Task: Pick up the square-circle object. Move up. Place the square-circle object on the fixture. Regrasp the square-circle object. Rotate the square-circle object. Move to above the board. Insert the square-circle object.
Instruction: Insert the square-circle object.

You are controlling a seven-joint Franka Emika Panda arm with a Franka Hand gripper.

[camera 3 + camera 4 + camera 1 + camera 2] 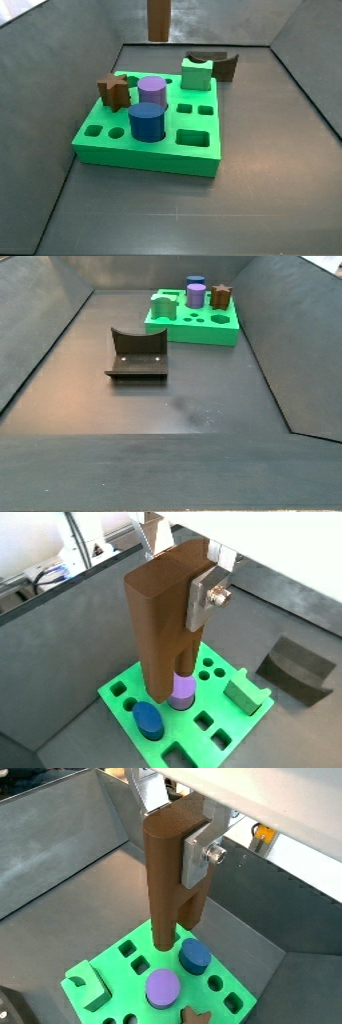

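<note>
Our gripper hangs shut and empty high above the board (214,727).

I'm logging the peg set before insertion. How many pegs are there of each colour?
Brown: 1, star-shaped peg
Purple: 1, round peg
Blue: 1, round peg
Pale green: 1, notched peg
Total: 4
</note>
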